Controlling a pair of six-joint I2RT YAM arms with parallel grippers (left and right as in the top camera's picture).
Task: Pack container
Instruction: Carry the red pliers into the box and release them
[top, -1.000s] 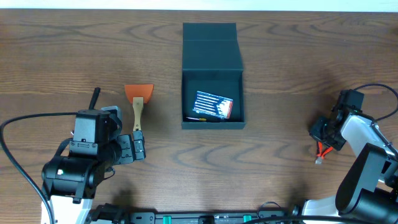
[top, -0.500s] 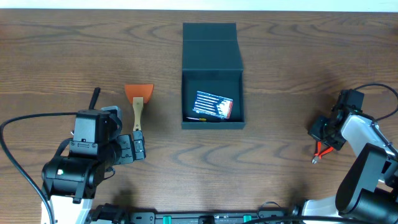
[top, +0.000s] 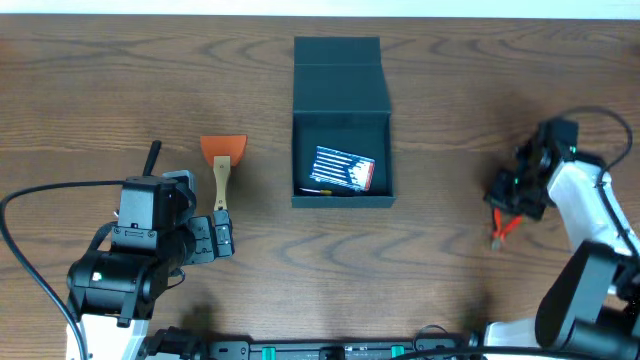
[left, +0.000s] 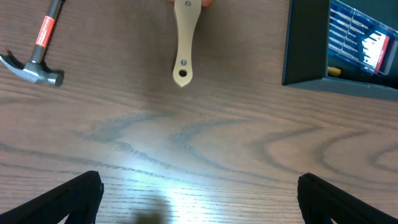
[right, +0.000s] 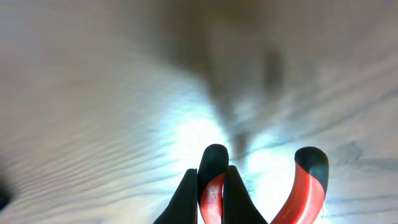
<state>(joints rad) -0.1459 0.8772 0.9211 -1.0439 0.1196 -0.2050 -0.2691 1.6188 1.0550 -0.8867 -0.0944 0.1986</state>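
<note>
Scraper (top: 221, 165) and hammer (left: 45, 37) lie left of the open container (top: 340, 75). Right gripper (top: 511, 196), mid-right, clamps red pliers (top: 502, 226); left gripper (top: 218, 240) gapes.

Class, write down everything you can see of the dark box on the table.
The container is a dark teal-black, matte, cardboard-like rectangular box resting flat on the wooden table, mid-table. Its hinged lid lies open, folded back toward the far edge. Inside lies a blue-and-white striped pack with a red end. Nothing on the table around it touches it.
</note>
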